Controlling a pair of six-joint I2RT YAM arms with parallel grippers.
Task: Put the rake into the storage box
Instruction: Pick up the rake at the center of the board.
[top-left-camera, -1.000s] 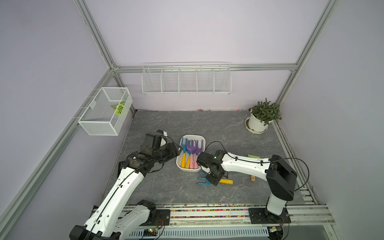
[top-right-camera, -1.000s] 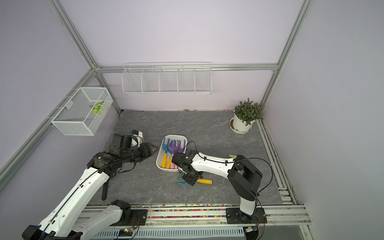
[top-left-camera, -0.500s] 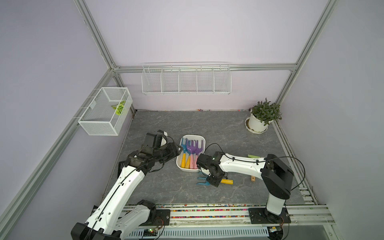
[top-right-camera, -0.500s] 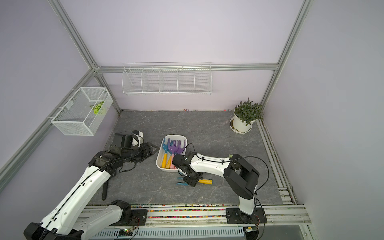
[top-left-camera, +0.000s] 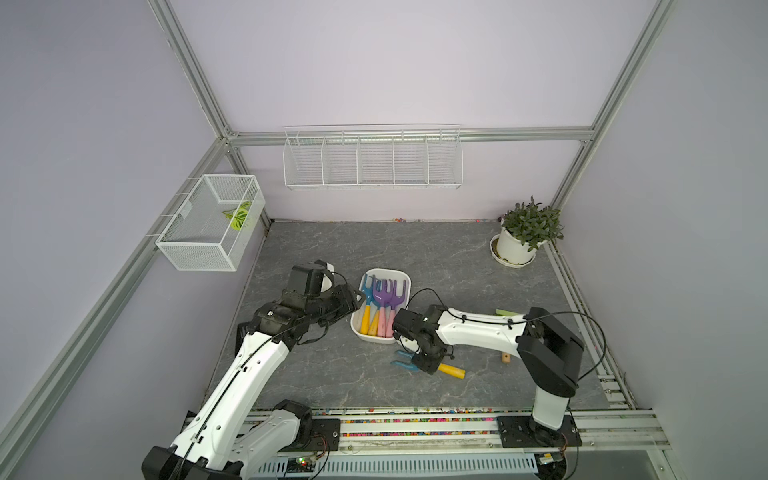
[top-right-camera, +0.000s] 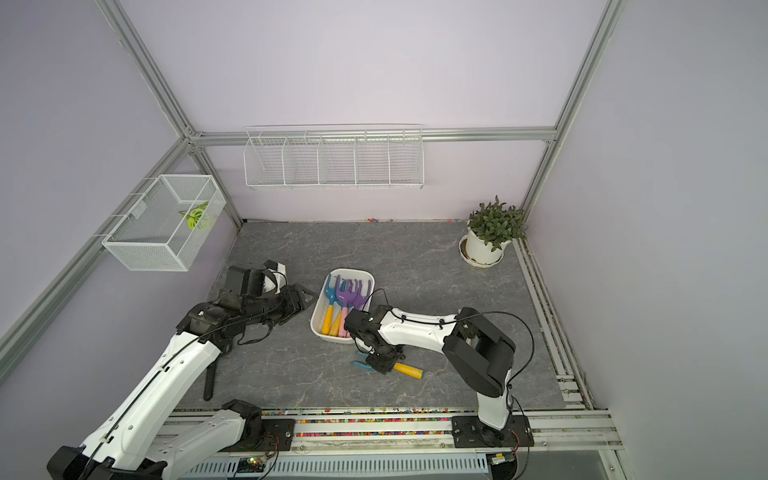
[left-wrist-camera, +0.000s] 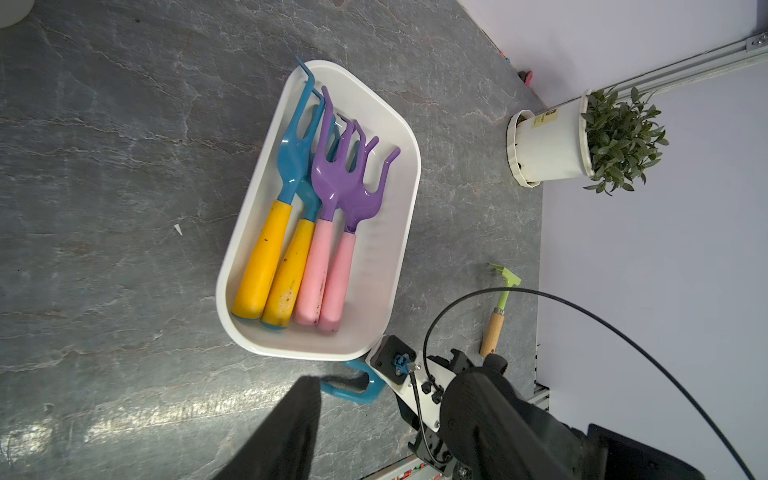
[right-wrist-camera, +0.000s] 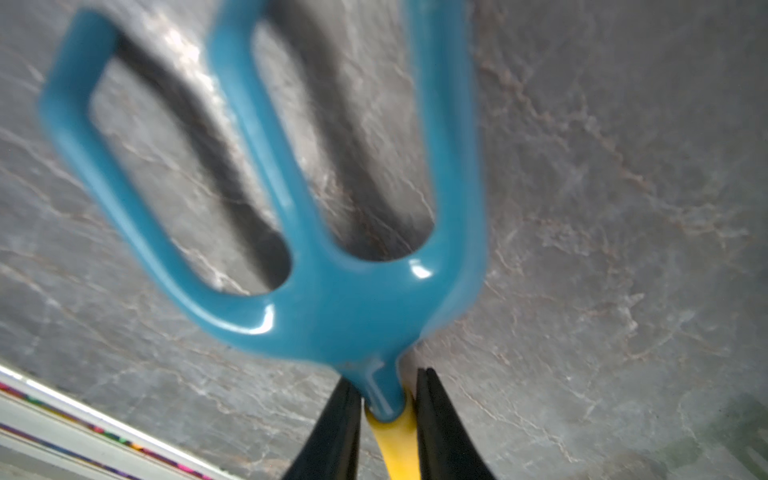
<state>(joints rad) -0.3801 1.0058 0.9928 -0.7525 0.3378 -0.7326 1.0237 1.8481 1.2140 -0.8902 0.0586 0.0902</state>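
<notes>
Lilac walls (top-left-camera: 395, 62) rise around a grey marbled floor (top-left-camera: 436, 257)

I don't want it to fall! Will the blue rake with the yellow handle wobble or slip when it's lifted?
Probably stiff: the blue rake looks like thick moulded plastic. Its glossy surface might slip. The right gripper pinches its neck, so it could tip.

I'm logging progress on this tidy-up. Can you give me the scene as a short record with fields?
right gripper: shut on rake at the neck
left gripper: beside box
rake: outside box, near its end
box contents: four other rakes
elsewhere: green rake, potted plant
</notes>
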